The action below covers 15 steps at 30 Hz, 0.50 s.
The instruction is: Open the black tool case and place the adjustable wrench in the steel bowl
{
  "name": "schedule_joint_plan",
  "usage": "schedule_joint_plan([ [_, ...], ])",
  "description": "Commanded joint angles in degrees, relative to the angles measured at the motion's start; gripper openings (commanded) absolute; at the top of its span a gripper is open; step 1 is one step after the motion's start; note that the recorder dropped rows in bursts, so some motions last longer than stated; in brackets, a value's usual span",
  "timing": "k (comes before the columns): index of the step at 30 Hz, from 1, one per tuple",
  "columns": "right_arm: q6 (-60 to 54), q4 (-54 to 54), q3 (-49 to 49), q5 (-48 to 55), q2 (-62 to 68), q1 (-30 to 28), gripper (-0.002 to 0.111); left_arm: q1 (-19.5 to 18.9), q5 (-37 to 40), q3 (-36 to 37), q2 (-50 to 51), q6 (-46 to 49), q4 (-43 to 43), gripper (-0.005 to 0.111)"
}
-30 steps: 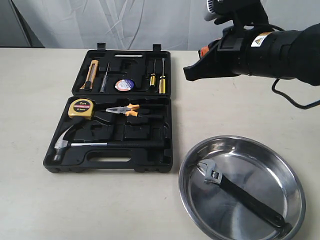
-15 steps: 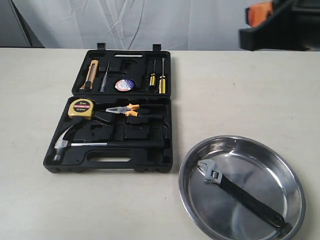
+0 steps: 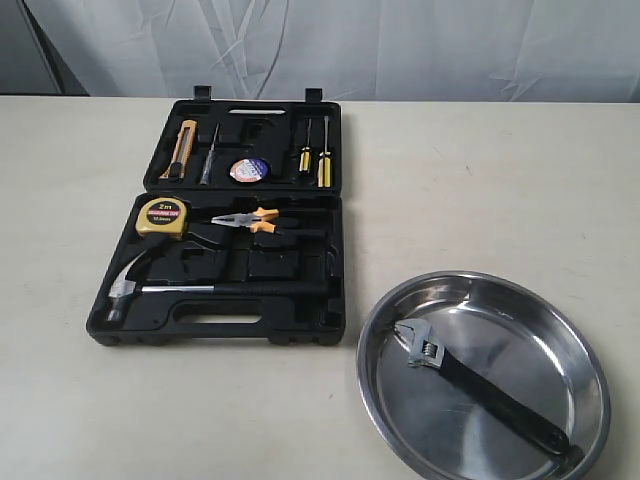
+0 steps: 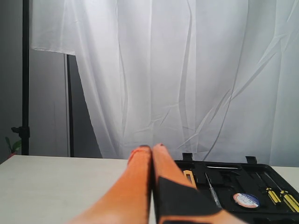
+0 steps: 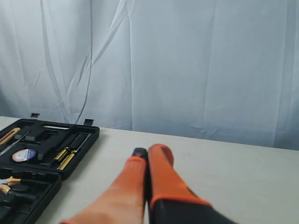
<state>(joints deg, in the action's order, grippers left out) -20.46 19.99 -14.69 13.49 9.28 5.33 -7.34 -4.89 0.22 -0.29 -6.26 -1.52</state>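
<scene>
The black tool case [image 3: 335,215] lies open on the table, lid flat behind the base. The adjustable wrench [image 3: 470,382] rests inside the steel bowl [image 3: 580,345] at the front right, silver jaw head toward the case. Neither arm appears in the exterior view. In the left wrist view my left gripper [image 4: 151,148] is shut with nothing between its orange fingers, held above the table with the case [image 4: 233,175] beyond it. My right gripper [image 5: 148,153] is shut and empty too, over bare table to the right of the case [image 5: 88,140].
In the case lie a claw hammer [image 3: 135,285], orange-handled pliers [image 3: 255,219], a yellow tape measure [image 3: 163,216], screwdrivers [image 3: 322,155], a utility knife [image 3: 180,148] and a tape roll [image 3: 246,171]. A white curtain [image 3: 400,45] hangs behind the table.
My right arm, over the table's back right a second ago, has drawn up and away to the right and left the exterior view. Wrench, bowl and case have not moved.
</scene>
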Motion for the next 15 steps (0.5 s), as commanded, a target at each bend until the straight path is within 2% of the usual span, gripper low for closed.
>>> schedule_joint_plan([
  [1,0.14,-0.46,4.3,-0.22,-4.38,-0.71,0.0,0.09,-0.31,-0.22,0.29,-0.03,-0.14,0.0],
  [9,14.2,-11.07,8.24,4.46,-8.54,-7.19,0.0,0.09,-0.31,-0.22,0.29,-0.03,-0.14,0.0],
  [15,16.14,-12.42,10.47,6.27,-9.28,-9.47,0.0,0.09,-0.31,-0.22,0.29,-0.03,-0.14,0.0],
])
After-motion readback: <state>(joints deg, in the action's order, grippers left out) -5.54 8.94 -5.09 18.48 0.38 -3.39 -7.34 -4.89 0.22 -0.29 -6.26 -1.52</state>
